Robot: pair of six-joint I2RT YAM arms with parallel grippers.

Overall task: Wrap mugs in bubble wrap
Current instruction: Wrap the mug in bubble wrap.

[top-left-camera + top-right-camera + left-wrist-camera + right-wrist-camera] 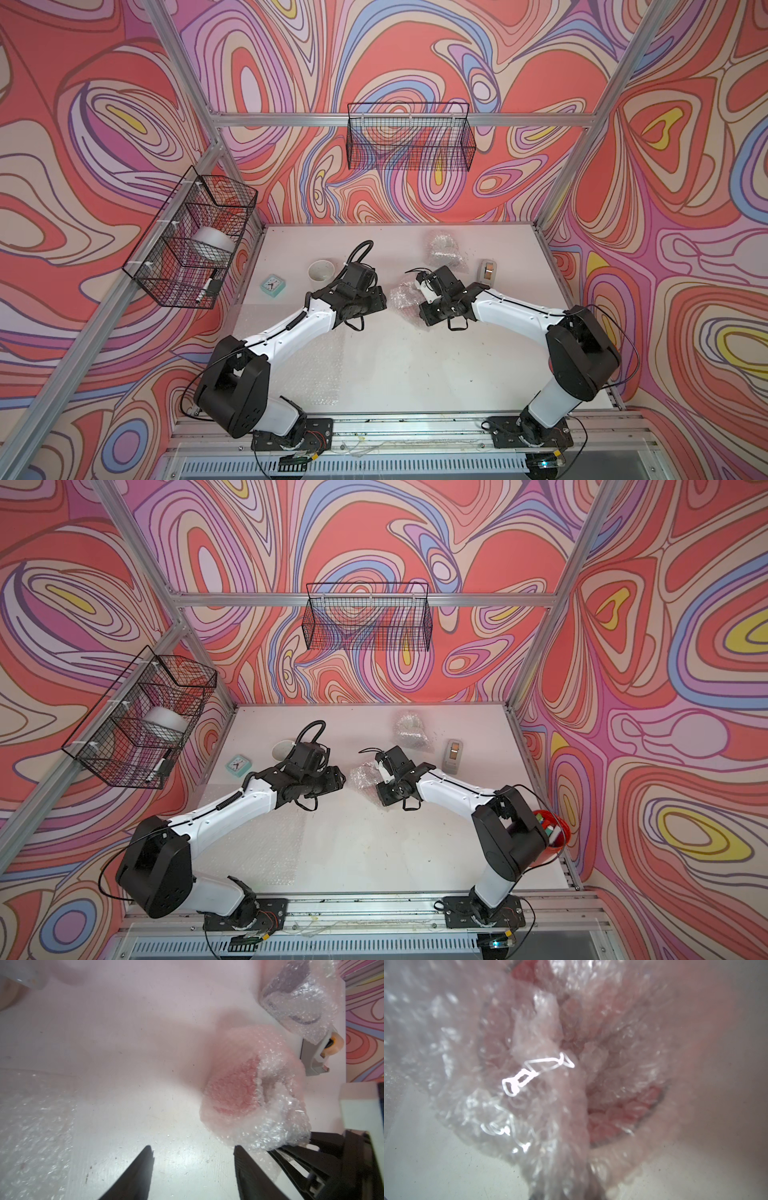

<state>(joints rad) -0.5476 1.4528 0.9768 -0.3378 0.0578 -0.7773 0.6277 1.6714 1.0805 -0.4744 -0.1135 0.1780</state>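
At 10 o'clock on the counter (415, 374), the white mug (321, 271) is standing bare, not yet wrapped. A spare sheet (307, 365) is lying flat at 8 o'clock.

The left tool (192, 1148) is hanging near the middle with its jaws apart, and it is holding nothing. At 3 o'clock from it, the red mug (234, 1093) is lying on the counter inside its bubble wrap (270, 1126).

The right tool (278, 1151) is sitting at 3 o'clock of that bundle. It looks narrow and seems to be pinching the bunched end of the wrap.

At 1 o'clock, another wrapped mug (444, 249) is resting beside the tape dispenser (487, 272).

I see no tape on the red mug's wrap, so if the right tool lets go, the wrap may be popping open. If the left tool bumps the bundle, the mug may be rolling or sliding out of the wrap.
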